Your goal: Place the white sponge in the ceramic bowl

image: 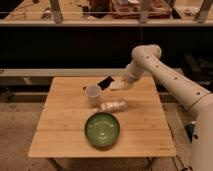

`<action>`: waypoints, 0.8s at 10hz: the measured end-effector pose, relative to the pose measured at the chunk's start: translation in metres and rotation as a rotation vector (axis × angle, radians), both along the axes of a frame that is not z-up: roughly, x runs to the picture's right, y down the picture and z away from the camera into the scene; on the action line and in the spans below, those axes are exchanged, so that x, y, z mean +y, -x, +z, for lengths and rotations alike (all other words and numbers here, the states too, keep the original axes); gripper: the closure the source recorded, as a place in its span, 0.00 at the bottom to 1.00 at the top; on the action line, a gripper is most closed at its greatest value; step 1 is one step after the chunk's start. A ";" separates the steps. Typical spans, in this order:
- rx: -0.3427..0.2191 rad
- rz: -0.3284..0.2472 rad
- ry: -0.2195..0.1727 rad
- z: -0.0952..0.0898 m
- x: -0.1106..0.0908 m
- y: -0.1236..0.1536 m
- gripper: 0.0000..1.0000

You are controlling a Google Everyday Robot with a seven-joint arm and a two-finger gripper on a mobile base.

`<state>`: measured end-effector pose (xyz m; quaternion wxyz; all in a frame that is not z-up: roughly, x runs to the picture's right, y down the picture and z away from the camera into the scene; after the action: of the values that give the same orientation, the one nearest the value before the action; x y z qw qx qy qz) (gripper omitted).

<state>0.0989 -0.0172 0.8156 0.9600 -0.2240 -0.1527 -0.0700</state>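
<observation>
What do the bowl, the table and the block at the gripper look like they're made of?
Bowl: likely glazed ceramic, glossy green with a darker rim. Table: wood, pale planks with visible seams. Sponge, at the gripper above the table's far edge: matte off-white, soft-looking, probably foam, though the look leaves that open.

My arm (170, 80) is cut off at the right edge; the gripper (120, 84), a little right of the cup (93, 94), is too blurred to read.

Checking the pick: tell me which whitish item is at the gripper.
The sponge, a small flat block at the gripper, lifted off the table. The cup and plastic bottle rest lower down.
</observation>
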 end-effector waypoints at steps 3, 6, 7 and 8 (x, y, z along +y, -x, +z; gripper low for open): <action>-0.037 -0.067 -0.023 -0.034 0.046 0.016 1.00; -0.096 -0.080 -0.071 -0.069 0.110 0.012 1.00; -0.107 -0.086 -0.090 -0.069 0.131 0.015 1.00; -0.115 -0.096 -0.096 -0.068 0.147 0.019 1.00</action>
<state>0.0794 0.1296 0.7474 0.9549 -0.1802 -0.1930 -0.1361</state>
